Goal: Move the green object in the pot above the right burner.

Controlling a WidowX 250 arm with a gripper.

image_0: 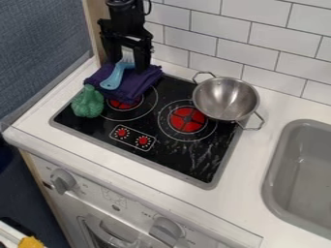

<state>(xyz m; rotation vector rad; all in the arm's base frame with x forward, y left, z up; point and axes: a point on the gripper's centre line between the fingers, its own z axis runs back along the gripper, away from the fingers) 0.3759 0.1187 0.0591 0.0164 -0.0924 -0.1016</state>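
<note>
The fingers (142,57) of the black gripper (128,63) are spread apart. The lumpy green toy (88,102), beside the purple cloth (146,77) on the flat black stove (188,162), must be reached first, so the gripper should be brought over it.

Your arm (127,6) is black, with a rounded, chunky section above a broader, angular block whose corners jut out at the sides. You have a thin black cable (150,8) curving in a small loop beside that upper section. Your gripper (130,64) is black too, with two long, straight-sided fingers (142,55) set apart, their outer edges a little uneven; the finer details of its surface are too small to tell.
</note>
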